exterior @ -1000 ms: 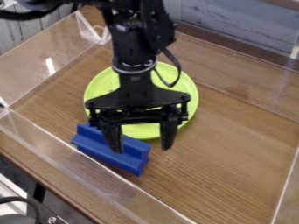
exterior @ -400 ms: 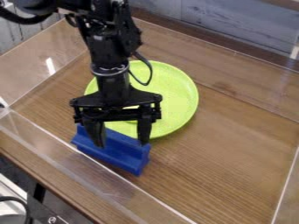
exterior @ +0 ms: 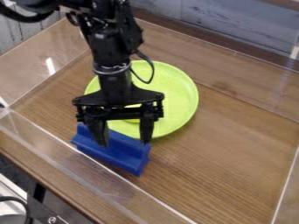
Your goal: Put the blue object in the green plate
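The blue object (exterior: 112,152) is a dark blue grooved block lying on the wooden floor of the tray, near the front left. Just behind it lies the green plate (exterior: 176,87), round and lime-coloured, partly covered by the arm. My gripper (exterior: 121,131) hangs pointing straight down, open wide, with its two black fingers (exterior: 100,133) spread above the far end of the block. Nothing is between the fingers. Whether the fingertips touch the block I cannot tell.
Clear plastic walls (exterior: 35,52) fence in the wooden surface (exterior: 222,157) on all sides. The front wall edge (exterior: 24,149) runs close to the block's left end. Bare wood lies to the right of the block and plate.
The arm has shifted left. The fingers stayed spread. The block and plate have not moved.
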`<state>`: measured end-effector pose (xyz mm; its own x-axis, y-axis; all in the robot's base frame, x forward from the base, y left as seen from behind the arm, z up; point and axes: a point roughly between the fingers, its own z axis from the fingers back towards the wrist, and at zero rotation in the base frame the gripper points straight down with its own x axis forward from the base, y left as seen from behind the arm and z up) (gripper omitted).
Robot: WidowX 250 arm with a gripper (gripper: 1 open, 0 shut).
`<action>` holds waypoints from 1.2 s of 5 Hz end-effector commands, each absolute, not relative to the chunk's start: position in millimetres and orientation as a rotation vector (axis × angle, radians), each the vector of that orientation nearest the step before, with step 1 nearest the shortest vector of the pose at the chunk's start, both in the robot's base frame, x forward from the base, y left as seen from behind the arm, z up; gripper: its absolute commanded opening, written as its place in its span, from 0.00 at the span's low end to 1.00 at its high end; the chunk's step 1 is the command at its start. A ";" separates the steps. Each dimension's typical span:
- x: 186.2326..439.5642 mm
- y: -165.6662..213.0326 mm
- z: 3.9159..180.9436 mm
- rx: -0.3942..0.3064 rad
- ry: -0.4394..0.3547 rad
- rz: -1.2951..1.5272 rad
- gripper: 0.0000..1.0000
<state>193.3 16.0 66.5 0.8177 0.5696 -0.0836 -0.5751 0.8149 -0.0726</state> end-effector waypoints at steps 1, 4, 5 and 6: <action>198.8 21.3 65.0 -0.108 0.026 0.612 1.00; 191.4 41.8 67.6 -0.136 0.012 0.692 1.00; 193.4 56.3 64.8 -0.144 0.005 0.724 1.00; 195.7 66.7 61.2 -0.149 0.000 0.749 1.00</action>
<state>188.8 62.2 53.7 0.7319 0.6753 -0.0914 -0.6812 0.7218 -0.1225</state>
